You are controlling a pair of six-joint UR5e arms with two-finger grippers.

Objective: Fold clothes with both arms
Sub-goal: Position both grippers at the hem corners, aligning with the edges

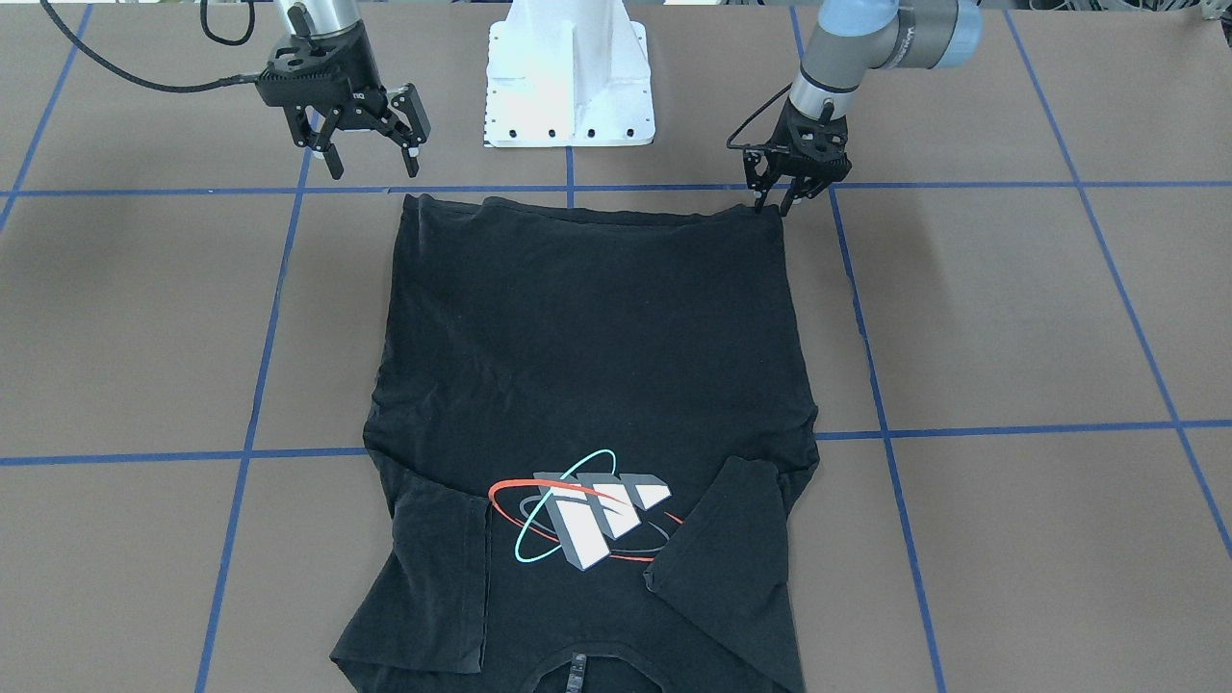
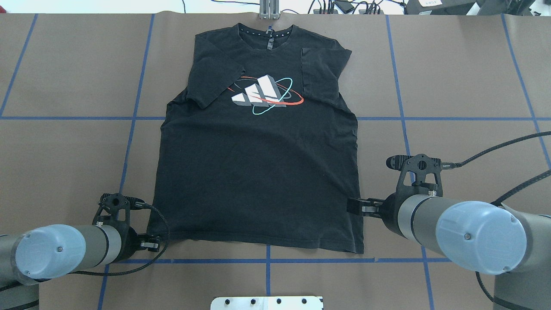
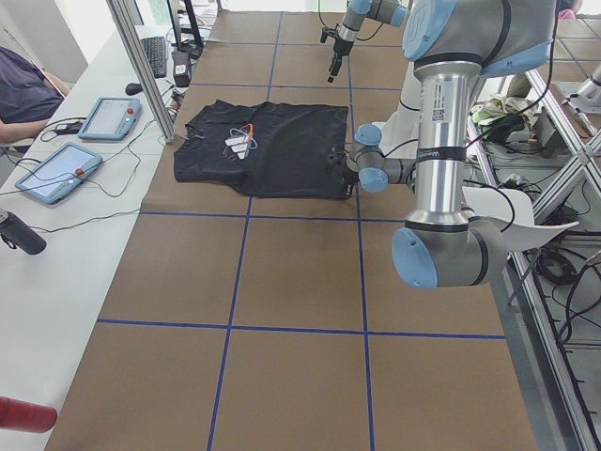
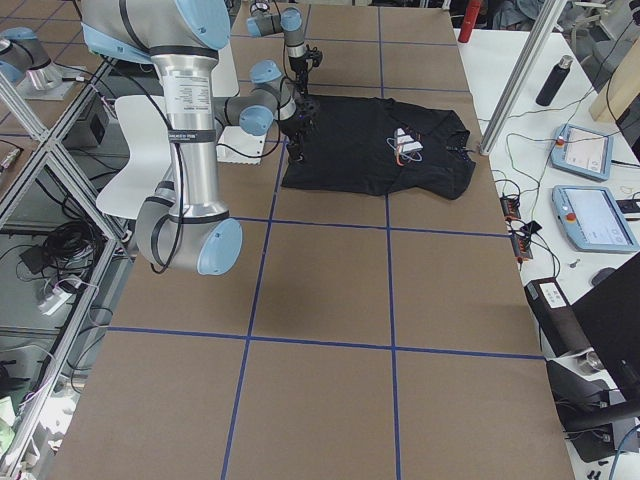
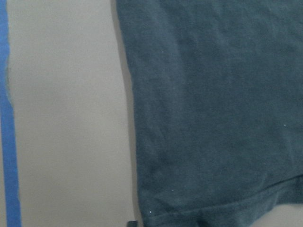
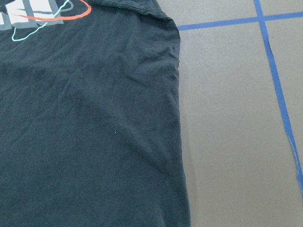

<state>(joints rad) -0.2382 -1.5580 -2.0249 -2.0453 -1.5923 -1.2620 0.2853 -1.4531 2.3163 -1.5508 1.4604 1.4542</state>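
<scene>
Brown table (image 1: pixel 1011 318), blue tape grid (image 1: pixel 144 192): one black T-shirt (image 1: pixel 577 337) lies flat at centre, print up, hem toward the robot. Sleeves (image 1: pixel 731 549) already turned inward; body fold evidently not yet begun. Left gripper (image 1: pixel 774 206) is low at one hem corner, fingers narrow, hold on cloth cannot be told. Right gripper (image 1: pixel 375 171) is raised by the other corner, jaws apart.

Black T-shirt (image 2: pixel 258 181) flat, print-side up

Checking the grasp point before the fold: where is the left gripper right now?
In the overhead view, the left gripper is at lower left, at the near hem corner of the T-shirt.
</scene>
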